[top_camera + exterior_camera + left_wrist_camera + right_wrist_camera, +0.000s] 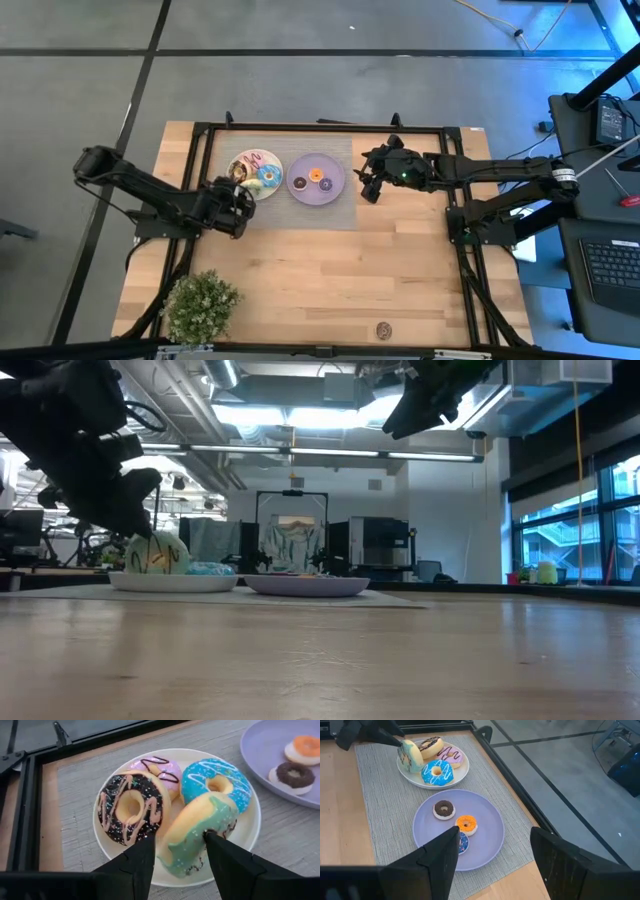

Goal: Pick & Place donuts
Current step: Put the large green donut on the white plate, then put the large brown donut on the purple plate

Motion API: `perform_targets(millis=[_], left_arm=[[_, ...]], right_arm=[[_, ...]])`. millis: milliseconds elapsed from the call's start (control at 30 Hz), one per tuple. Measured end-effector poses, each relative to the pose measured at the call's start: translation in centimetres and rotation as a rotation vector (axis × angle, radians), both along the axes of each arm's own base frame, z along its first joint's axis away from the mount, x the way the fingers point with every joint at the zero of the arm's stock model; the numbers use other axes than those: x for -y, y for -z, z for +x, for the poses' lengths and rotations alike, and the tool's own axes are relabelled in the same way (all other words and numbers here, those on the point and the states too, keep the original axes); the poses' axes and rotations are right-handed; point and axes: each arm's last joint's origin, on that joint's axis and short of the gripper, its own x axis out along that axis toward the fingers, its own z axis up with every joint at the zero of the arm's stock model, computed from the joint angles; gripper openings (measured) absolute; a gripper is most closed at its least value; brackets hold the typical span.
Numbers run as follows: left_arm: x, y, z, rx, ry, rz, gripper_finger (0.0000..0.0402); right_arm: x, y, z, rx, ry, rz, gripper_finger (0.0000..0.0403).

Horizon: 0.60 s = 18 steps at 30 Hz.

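So the white plate [250,827] has four big donuts: chocolate [131,807], pink [162,767], blue [217,780] and green [197,835]. The lilac plate [490,837] holds the minis: dark-brown [443,809], orange [466,824], purple [462,842]. The left gripper [180,847] pinches the green donut, tipped on edge over the white plate. The right gripper [492,852] hangs partly open above the lilac plate, holding nothing.

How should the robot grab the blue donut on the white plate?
The blue donut lies flat on the white plate, crowded by the green donut and the pink donut. Probably best from above, one finger in the hole, one outside its free rim toward the lilac plate.
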Motion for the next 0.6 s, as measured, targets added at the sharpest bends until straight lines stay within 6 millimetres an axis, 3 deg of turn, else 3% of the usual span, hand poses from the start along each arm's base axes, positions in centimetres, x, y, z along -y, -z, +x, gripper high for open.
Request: perform_targets(millis=[600], left_arm=[[-3.0, 0.1, 0.0, -0.023, -0.196, -0.021, 0.0173]], right_arm=[[0.0, 0.0, 0.0, 0.003, 0.002, 0.004, 0.0245]])
